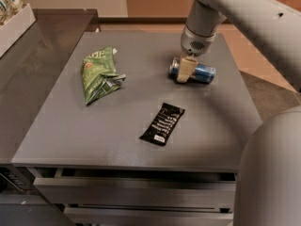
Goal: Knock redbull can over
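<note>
The redbull can (pixel 201 73) lies on its side on the grey table (pixel 117 140), at the far right, its length running left to right. It is blue and silver. My gripper (pixel 184 69) hangs straight down from the grey arm and sits at the can's left end, touching or just in front of it. The gripper covers part of that end of the can.
A crumpled green snack bag (pixel 99 74) lies at the left of the table. A flat black wrapped bar (pixel 162 123) lies near the front middle. A dark counter (pixel 28 79) with a white bin (pixel 14 25) adjoins on the left. Drawers (pixel 131 192) sit under the table's front edge.
</note>
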You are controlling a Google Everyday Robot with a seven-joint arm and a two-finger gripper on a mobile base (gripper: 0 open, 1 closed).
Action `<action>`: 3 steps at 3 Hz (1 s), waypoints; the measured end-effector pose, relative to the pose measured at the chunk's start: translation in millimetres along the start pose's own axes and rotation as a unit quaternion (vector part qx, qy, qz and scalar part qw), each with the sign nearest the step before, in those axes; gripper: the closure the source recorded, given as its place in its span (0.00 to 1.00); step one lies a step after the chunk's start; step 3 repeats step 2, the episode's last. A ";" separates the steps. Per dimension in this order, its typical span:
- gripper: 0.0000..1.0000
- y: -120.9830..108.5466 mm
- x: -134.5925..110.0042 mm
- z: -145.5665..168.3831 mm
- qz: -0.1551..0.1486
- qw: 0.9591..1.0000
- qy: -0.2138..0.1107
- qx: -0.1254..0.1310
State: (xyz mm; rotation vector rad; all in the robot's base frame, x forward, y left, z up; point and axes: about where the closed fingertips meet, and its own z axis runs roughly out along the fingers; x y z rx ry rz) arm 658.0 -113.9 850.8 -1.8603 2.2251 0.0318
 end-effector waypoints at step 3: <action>0.00 3.3 -1.8 11.7 -0.013 1.000 0.005 -0.020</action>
